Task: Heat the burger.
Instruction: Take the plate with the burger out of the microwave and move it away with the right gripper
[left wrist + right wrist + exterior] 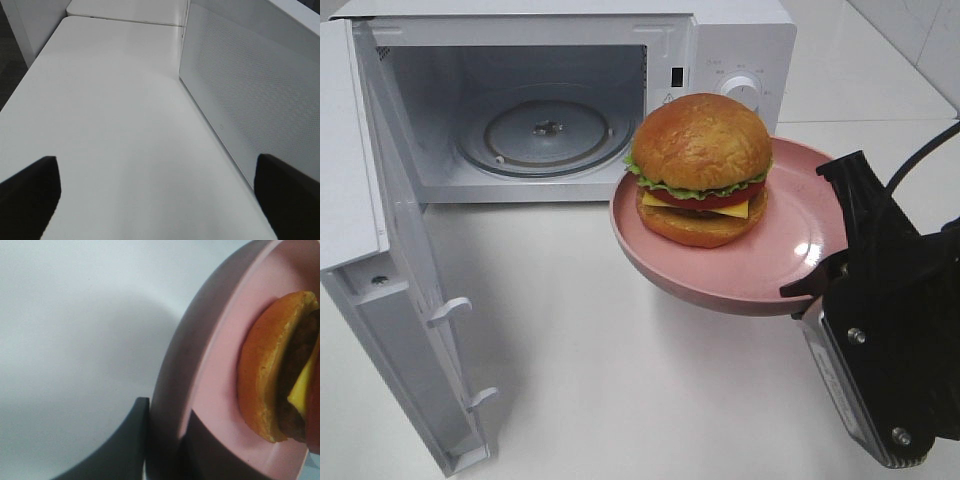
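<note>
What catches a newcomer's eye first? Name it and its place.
The burger on a pink plate, held in the air by the right arm's fingers clamped on the rim. Behind it to the left, the white microwave stands with its door swung wide open.

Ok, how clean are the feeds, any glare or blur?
Exterior high: sharp, even light, small glare on the pink plate. Right wrist: burger and plate rim soft, too close. Left wrist: table washed out, left tool's fingers dark blurs.

The burger (701, 168), glossy golden-brown bun over green lettuce, red tomato, yellow cheese and brown patty, is sitting upright on a pink plate (790, 265) being held in front of an open microwave (620, 60).
</note>
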